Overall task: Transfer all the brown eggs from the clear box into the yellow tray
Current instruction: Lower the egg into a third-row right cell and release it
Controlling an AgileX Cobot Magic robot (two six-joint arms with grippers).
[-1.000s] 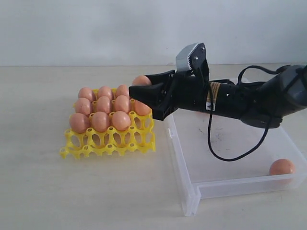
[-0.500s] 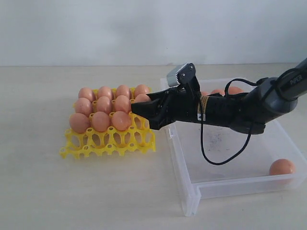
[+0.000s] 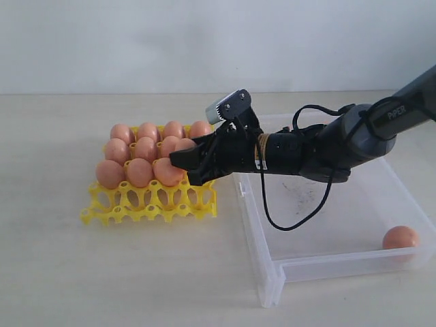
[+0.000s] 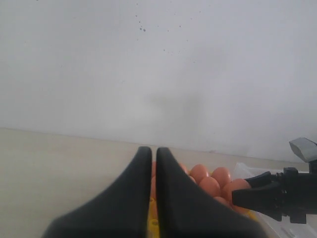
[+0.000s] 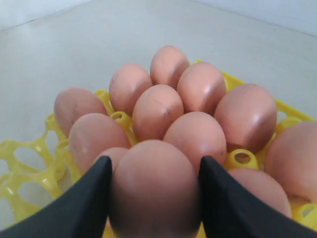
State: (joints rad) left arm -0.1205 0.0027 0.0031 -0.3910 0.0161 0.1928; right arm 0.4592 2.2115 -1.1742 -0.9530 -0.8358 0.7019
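Note:
The yellow tray (image 3: 136,206) stands left of the clear box (image 3: 272,271). Several brown eggs (image 3: 139,170) fill its back rows, and its front row of cups is bare. My right gripper (image 3: 185,163) reaches in from the right, low over the tray's right side. It is shut on one brown egg (image 5: 153,191), a black finger (image 5: 86,198) on either side. One more brown egg (image 3: 400,237) lies in the clear box's near right corner. My left gripper (image 4: 154,151) is shut and holds nothing. It looks over the tray's eggs (image 4: 210,183) from a distance.
The right arm (image 3: 320,146) and its looping black cable (image 3: 293,221) stretch across the back of the clear box. Dark specks mark the box floor (image 3: 300,194). Pale tabletop (image 3: 136,272) surrounds both containers, with a white wall behind.
The right gripper has moved left and down with the egg, from above the tray's back right corner to low over its right side. The tray has shifted slightly left.

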